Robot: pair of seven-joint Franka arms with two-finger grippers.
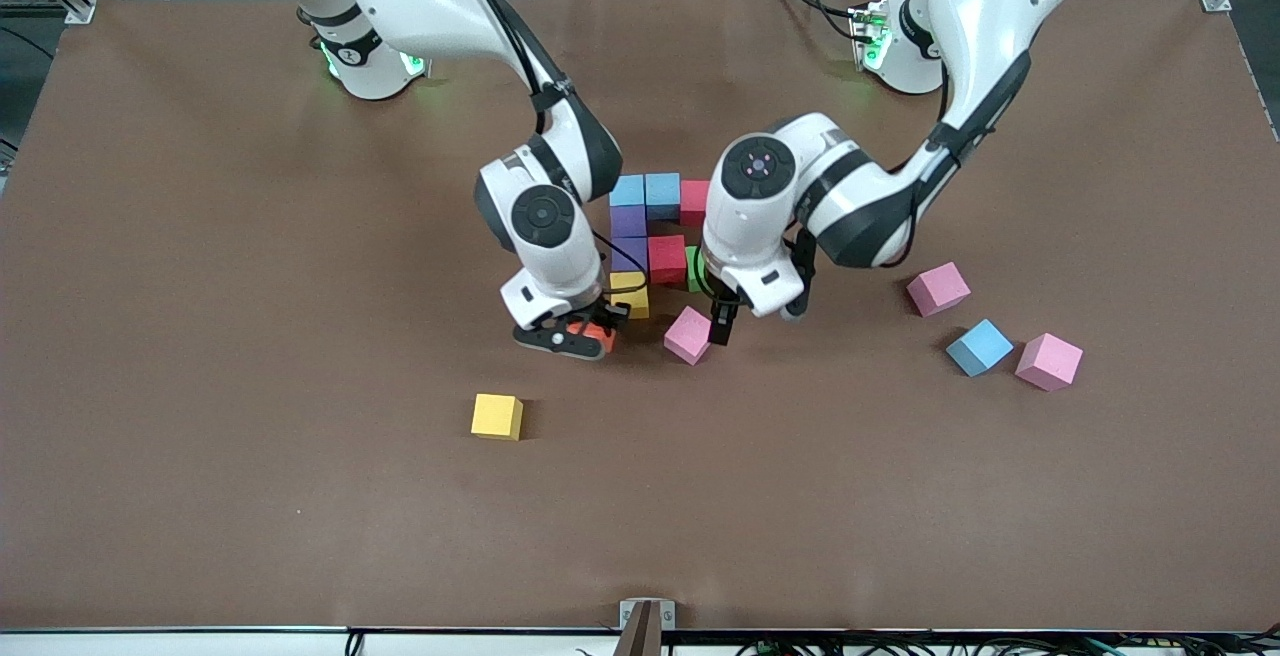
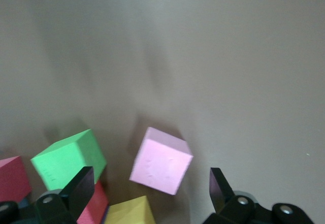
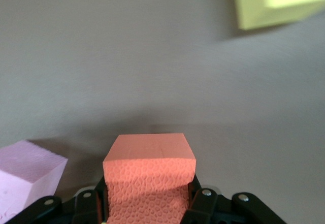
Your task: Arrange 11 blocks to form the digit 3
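1. The orange block (image 3: 150,176) is clamped between the right gripper (image 1: 590,328) fingers, low at the yellow block (image 1: 630,294) ending the unfinished digit 3 (image 1: 652,236).
2. The left gripper (image 1: 722,321) is spread wide and empty over a tilted pink block (image 2: 161,160), at 3 o'clock of the orange one.
3. A loose yellow block (image 1: 497,416) is seen at 7 o'clock of the orange block.
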